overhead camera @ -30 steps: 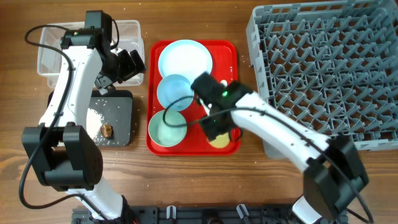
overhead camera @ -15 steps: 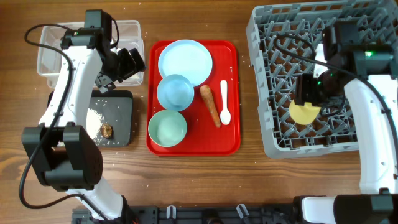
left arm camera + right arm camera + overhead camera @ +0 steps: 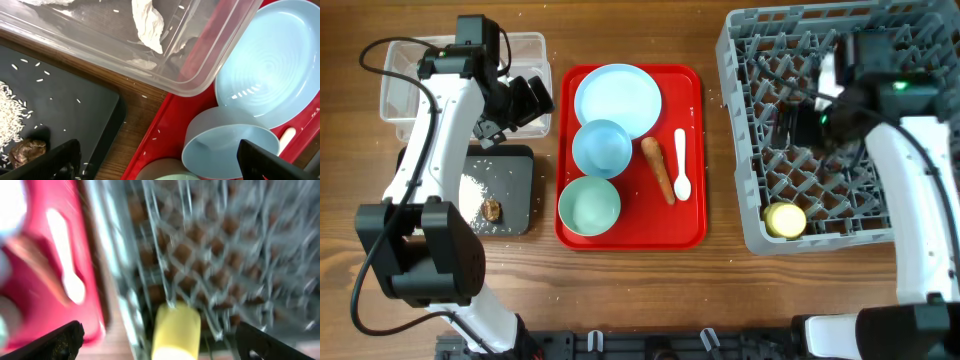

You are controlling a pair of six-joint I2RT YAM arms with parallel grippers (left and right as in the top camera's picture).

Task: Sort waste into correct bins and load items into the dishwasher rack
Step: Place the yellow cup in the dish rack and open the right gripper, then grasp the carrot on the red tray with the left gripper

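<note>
The yellow cup (image 3: 785,219) lies in the front left corner of the grey dishwasher rack (image 3: 860,60); it also shows in the right wrist view (image 3: 175,330). My right gripper (image 3: 793,125) is open and empty above the rack, behind the cup. On the red tray (image 3: 695,235) sit the blue plate (image 3: 617,97), blue bowl (image 3: 600,147), green bowl (image 3: 589,206), carrot (image 3: 657,168) and white spoon (image 3: 681,160). My left gripper (image 3: 528,100) is open and empty, between the clear tub (image 3: 400,90) and the red tray. Crumpled paper (image 3: 147,25) lies in the tub.
The black tray (image 3: 515,165) in front of the tub holds rice grains (image 3: 470,190) and the brown lump (image 3: 492,209). Loose rice lies on the wood and the red tray's edge (image 3: 165,125). The left arm reaches across the tub.
My right gripper carried the yellow cup from the red tray to the rack, let it go in the front left corner, and drew back. The left arm has not moved.
</note>
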